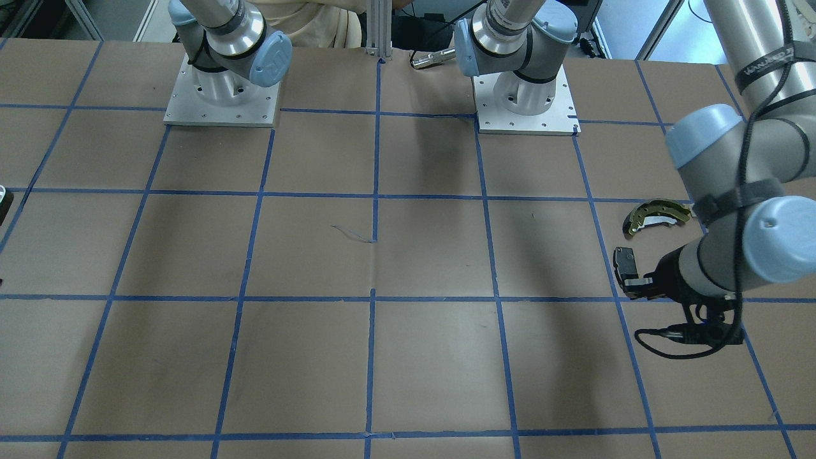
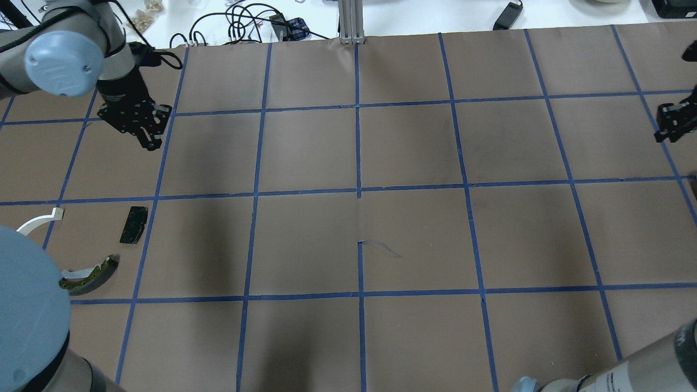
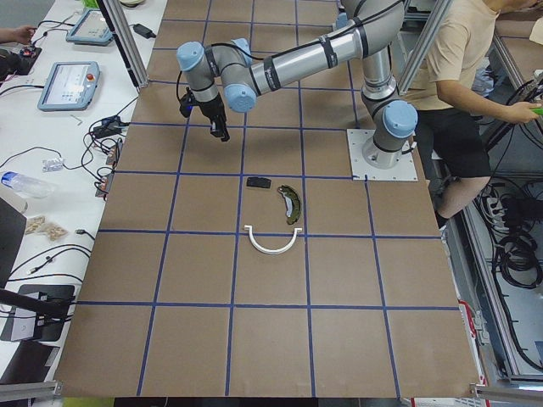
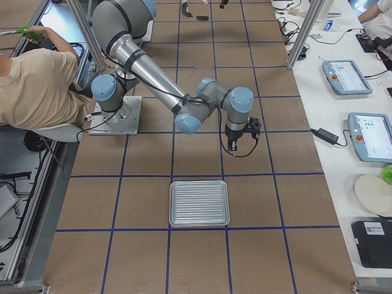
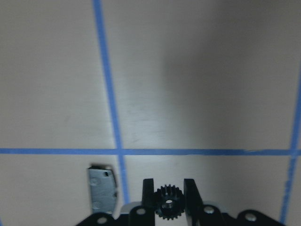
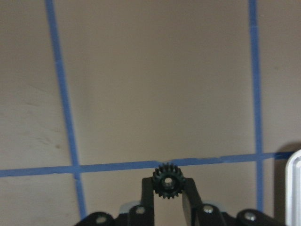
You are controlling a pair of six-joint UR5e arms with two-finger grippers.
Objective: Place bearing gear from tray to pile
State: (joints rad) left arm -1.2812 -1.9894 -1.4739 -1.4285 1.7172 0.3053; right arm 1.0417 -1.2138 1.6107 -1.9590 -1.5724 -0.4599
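Observation:
The pile lies on the table at my left: an olive-gold brake shoe [image 2: 90, 275], a white plastic arc [image 2: 38, 222] and a small black pad [image 2: 134, 224]. My left gripper [image 2: 150, 139] hangs above the table just beyond the pad. In the left wrist view it [image 5: 169, 190] is shut on a small black bearing gear [image 5: 168, 208], with the pad [image 5: 102, 188] low and to the left. My right gripper [image 2: 661, 130] is at the table's far right. In the right wrist view it [image 6: 168, 190] is shut on another small black gear [image 6: 168, 180].
A ribbed metal tray [image 4: 199, 203] lies on the table near the right gripper [image 4: 231, 146]; its edge shows in the right wrist view [image 6: 294, 188]. Blue tape lines grid the brown table. Both arm bases [image 1: 222, 95] stand at the robot's side. A seated person [image 3: 462, 85] is beside the table.

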